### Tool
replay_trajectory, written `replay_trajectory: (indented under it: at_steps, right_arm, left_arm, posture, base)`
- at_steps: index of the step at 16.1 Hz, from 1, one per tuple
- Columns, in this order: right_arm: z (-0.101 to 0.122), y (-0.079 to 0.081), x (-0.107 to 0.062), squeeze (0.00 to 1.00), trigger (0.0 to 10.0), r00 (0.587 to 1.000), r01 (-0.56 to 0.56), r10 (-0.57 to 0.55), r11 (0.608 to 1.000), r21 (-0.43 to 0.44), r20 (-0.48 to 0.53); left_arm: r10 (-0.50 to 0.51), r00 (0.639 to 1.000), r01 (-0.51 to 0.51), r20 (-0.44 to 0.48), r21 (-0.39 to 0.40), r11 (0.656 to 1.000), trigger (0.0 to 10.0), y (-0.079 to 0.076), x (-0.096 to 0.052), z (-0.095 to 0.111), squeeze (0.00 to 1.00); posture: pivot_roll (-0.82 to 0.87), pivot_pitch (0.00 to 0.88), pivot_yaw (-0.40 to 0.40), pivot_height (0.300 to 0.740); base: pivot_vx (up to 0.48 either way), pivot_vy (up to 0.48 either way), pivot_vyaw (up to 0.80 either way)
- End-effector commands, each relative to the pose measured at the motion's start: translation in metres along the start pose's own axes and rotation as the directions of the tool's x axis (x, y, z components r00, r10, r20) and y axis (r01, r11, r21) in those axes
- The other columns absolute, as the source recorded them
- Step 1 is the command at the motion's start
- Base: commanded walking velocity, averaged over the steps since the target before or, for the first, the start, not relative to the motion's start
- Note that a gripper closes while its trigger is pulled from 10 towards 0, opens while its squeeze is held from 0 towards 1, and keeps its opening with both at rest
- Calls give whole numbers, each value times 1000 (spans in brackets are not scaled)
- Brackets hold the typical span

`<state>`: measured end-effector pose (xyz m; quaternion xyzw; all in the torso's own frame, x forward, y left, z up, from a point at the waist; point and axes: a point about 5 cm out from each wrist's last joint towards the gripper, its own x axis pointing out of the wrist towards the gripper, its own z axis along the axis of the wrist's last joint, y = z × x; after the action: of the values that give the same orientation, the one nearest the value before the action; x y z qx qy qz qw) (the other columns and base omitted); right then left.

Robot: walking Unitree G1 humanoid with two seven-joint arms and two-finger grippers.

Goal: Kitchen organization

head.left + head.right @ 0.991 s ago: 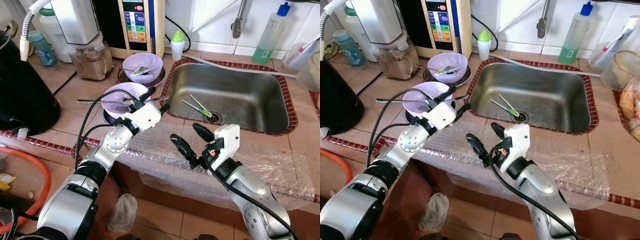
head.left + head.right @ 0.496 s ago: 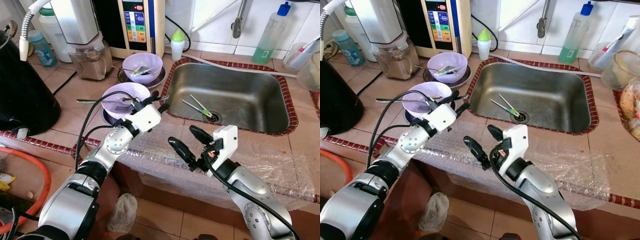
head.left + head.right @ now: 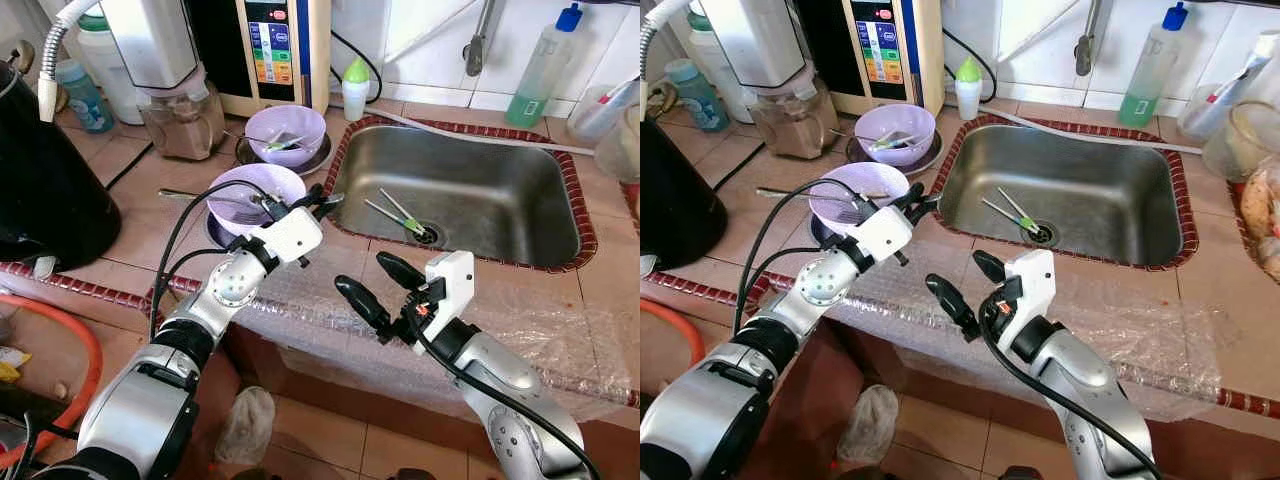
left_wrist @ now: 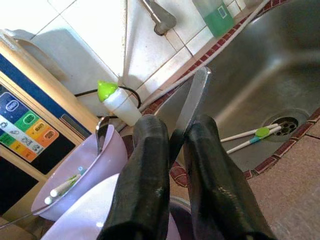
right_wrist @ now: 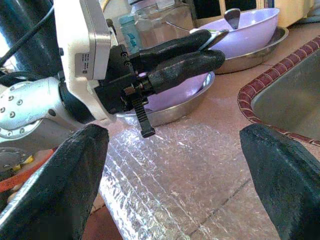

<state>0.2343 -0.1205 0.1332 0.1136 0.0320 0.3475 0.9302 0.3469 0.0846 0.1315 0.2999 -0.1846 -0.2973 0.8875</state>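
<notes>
A long metal utensil (image 3: 210,194) lies across the near purple bowl (image 3: 236,183), which sits in a steel dish. My left gripper (image 3: 312,197) is shut on the utensil's flat end (image 4: 194,95) by the sink's left rim. A second purple bowl (image 3: 286,129) behind it holds more utensils. Two green and white sticks (image 3: 398,213) lie by the sink drain. My right gripper (image 3: 366,276) is open over the bubble wrap at the counter's front edge, holding nothing.
The steel sink (image 3: 500,150) takes up the middle right. A black appliance (image 3: 45,185), a blender jar (image 3: 180,118) and a water dispenser (image 3: 280,50) stand at left and back. A green-capped bottle (image 3: 354,88) and a soap bottle (image 3: 545,70) line the wall.
The left gripper has stayed about where it was with the utensil, whose far end swung a little toward the back. The right gripper drifted slightly left.
</notes>
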Motion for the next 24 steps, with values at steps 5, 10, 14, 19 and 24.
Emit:
replay_trajectory:
  at_steps: [5, 10, 14, 19, 24]
  right_arm:
    - [2, -2, 2, 0, 10000, 1000, 1, 0, 1000, -20, 1]
    - [3, -6, 4, 0, 10000, 1000, 10, -10, 1000, -27, 3]
    - [2, -7, 7, 0, 10000, 1000, 11, -10, 1000, -28, 3]
    - [0, -9, 9, 0, 10000, 1000, 5, -5, 1000, -30, 1]
    - [5, -13, 13, 0, 10000, 999, 29, -27, 998, -64, 31]
  left_arm:
    - [73, 996, -74, 42, 36, 997, 0, 19, 1, 6, 0]
    - [153, 979, -163, 138, 63, 985, 0, 42, -3, 21, 0]
    - [232, 962, -232, 142, -14, 973, 0, 61, -9, 29, 0]
    - [258, 959, -252, 118, -59, 966, 0, 75, -18, 34, 0]
    - [287, 946, -269, 148, -133, 954, 0, 82, -14, 54, 0]
  posture:
    - [-183, 27, 83, 740]
    - [-177, 25, 76, 740]
    - [-156, 21, 70, 740]
    - [-143, 19, 64, 740]
    - [-140, 10, 68, 740]
  base:
    - [0, 0, 0]
    - [0, 0, 0]
    - [0, 0, 0]
    - [0, 0, 0]
    - [0, 0, 0]
